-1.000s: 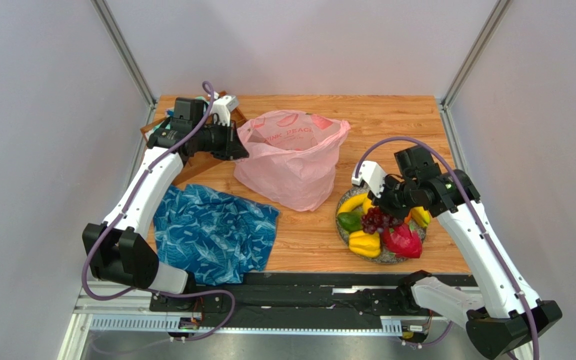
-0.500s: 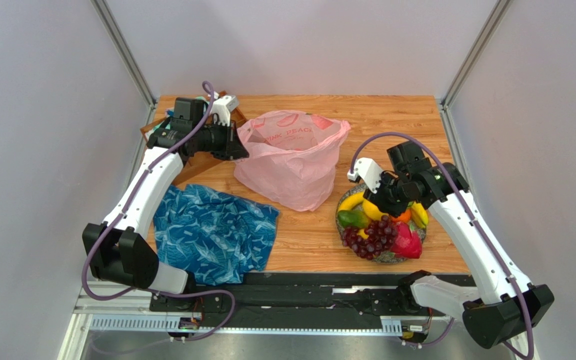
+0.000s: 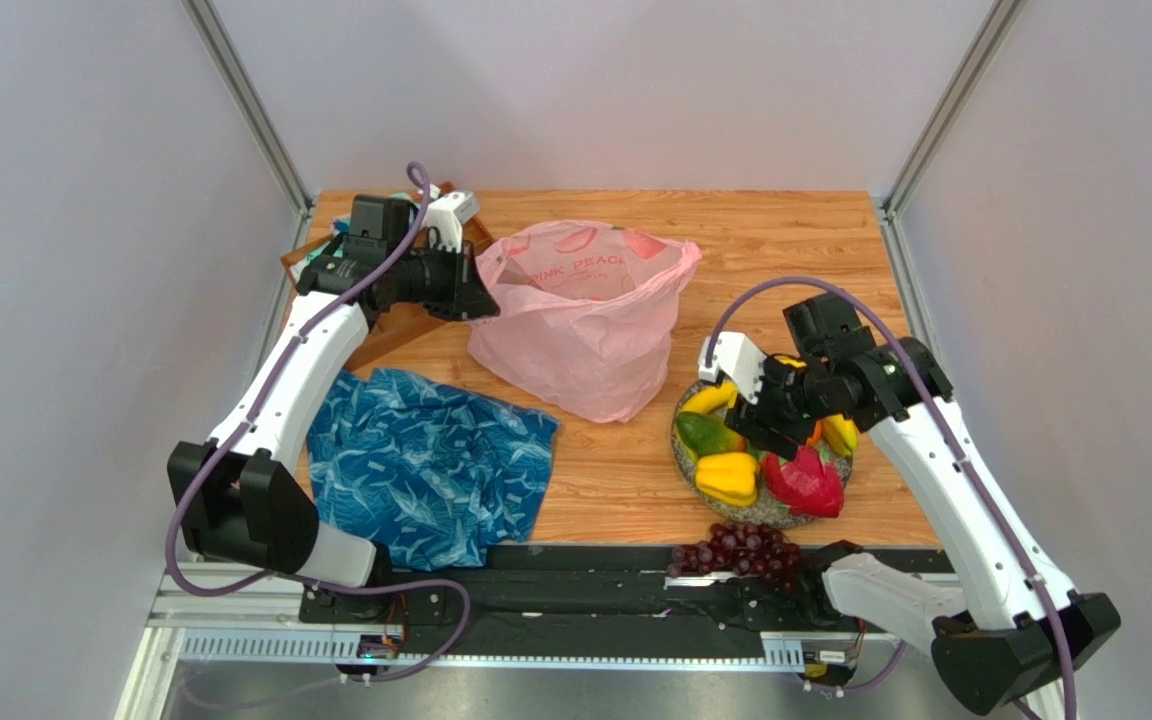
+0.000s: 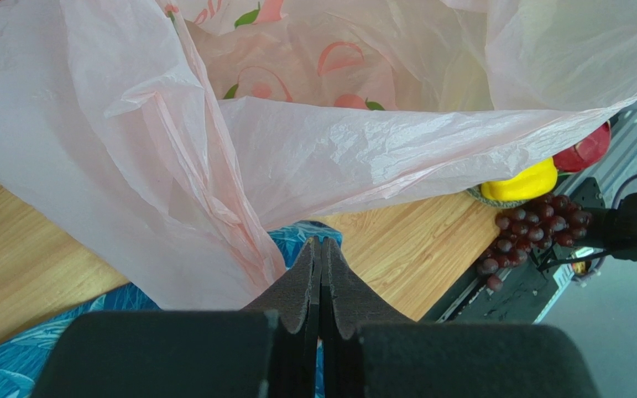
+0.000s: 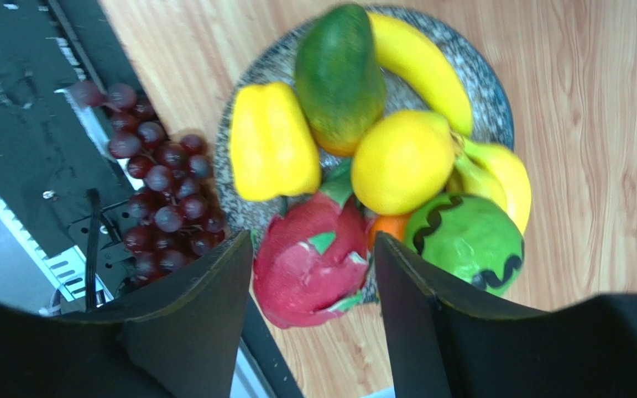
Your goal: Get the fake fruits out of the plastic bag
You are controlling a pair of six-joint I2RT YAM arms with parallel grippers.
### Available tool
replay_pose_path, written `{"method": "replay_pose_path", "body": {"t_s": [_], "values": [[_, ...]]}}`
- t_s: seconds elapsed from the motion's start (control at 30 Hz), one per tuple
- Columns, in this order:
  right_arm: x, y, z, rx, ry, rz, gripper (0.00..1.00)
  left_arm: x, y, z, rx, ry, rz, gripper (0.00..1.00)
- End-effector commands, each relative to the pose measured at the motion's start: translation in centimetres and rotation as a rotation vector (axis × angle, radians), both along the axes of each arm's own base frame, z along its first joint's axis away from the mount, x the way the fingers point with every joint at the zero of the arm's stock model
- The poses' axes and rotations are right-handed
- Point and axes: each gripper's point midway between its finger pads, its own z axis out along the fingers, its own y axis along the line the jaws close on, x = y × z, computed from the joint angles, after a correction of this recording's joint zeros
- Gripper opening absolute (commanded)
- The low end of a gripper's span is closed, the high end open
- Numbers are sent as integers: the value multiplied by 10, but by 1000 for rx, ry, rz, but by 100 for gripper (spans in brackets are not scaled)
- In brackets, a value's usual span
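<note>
- Translucent pale-pink plastic carrier bag (image 3: 582, 323): thin crinkly film with faint red print. It stands slumped at upper centre of the top view on the wooden desk (image 3: 808, 240), its mouth open upward.
- Handling, as a judgement: the bag is very light, limp and slippery, and would tear easily. The rim or a handle is the best hold; the body would only bunch up.
- Left claw (image 4: 320, 249): its fingers are pressed together at the bag's left rim. The film draws to a point there and seems pinched between them.
- Glossy plastic fake fruits on a grey speckled plate (image 5: 496, 108), at right of centre in the top view:
  - yellow bananas (image 5: 421, 62)
  - green-and-orange mango (image 5: 338, 75)
  - yellow pepper (image 5: 272, 145)
  - lemon (image 5: 401, 162)
  - magenta dragon fruit (image 5: 309, 265)
  - small orange (image 5: 388, 225), mostly hidden
  - round green fruit with a dark wavy stripe (image 5: 463, 236)
- Dark purple grapes (image 3: 740, 551): the bunch lies off the plate, on the black rail at the lower edge of the desk.
- Handling, as a judgement: the pieces are light, hollow and stiff, with slick skins. The round ones will roll, so grip them across the narrowest width. The grapes look loose and are best taken mid-cluster.
- Right claw (image 5: 312, 242): it is spread wide and empty, hanging above the plate over the dragon fruit.
- Bag contents: no fruit can be made out inside, so I cannot tell whether any remains.
- Blue leaf-patterned cloth (image 3: 425, 465): it lies flat at lower left of the desk.
</note>
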Motion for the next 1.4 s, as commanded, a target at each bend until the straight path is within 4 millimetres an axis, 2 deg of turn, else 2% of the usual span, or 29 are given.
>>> {"method": "replay_pose_path", "body": {"t_s": [0.0, 0.07, 0.13, 0.17, 0.2, 0.23, 0.37, 0.43, 0.67, 0.7, 0.8, 0.83, 0.87, 0.93, 0.97, 1.0, 1.07, 1.1, 1.23, 1.3, 1.37], "values": [[-40, 20, -4, 79, 88, 192, 61, 8, -5, 15, -22, -45, -15, 0], [-56, 32, -15, 88, 170, 251, 60, 7, -5, 15, -26, -38, -6, 0], [-78, 36, -42, 32, 274, 322, 57, 3, -5, 15, -32, -34, -4, 0], [-82, 35, -50, 4, 285, 350, 56, 0, -5, 14, -33, -30, -4, 0], [-90, 31, -67, -30, 313, 383, 56, -2, -4, 15, -35, -34, -5, 0], [-94, 31, -73, -51, 313, 426, 56, -7, -3, 17, -37, -44, -6, 0], [-99, 13, -106, -224, 326, 509, 56, -21, 2, 22, -26, -82, -7, 0], [-102, 10, -119, -275, 327, 520, 57, -28, 6, 23, -19, -99, -4, 0], [-85, -1, -151, -446, 272, 485, 59, -36, 19, 26, -21, -129, 30, 0], [-86, -2, -152, -450, 281, 481, 57, -37, 21, 27, -22, -130, 33, 0], [-87, 1, -155, -441, 293, 497, 31, -37, 23, 33, -19, -147, 39, 0], [-88, 1, -154, -440, 292, 517, 16, -36, 24, 33, -20, -148, 39, 0], [-89, 1, -154, -441, 296, 524, 10, -37, 23, 34, -21, -149, 38, 0], [-94, 8, -138, -396, 301, 546, 1, -35, 23, 35, -22, -152, 36, 0], [-96, 12, -128, -368, 306, 560, 0, -35, 23, 35, -23, -148, 37, 0], [-99, 18, -105, -318, 286, 572, 0, -34, 23, 35, -23, -148, 37, 0], [-107, 31, -78, -214, 278, 598, 0, -31, 22, 34, -23, -146, 35, 0], [-109, 36, -54, -169, 251, 610, 0, -30, 22, 34, -23, -144, 34, 0], [-119, 40, -9, -89, 239, 617, 0, -24, 20, 30, -28, -126, 30, 0], [-121, 37, 3, -89, 234, 612, 0, -23, 17, 30, -36, -121, 20, 0], [-111, 33, 14, -111, 175, 593, 0, -21, 17, 30, -41, -112, 23, 0]]}}
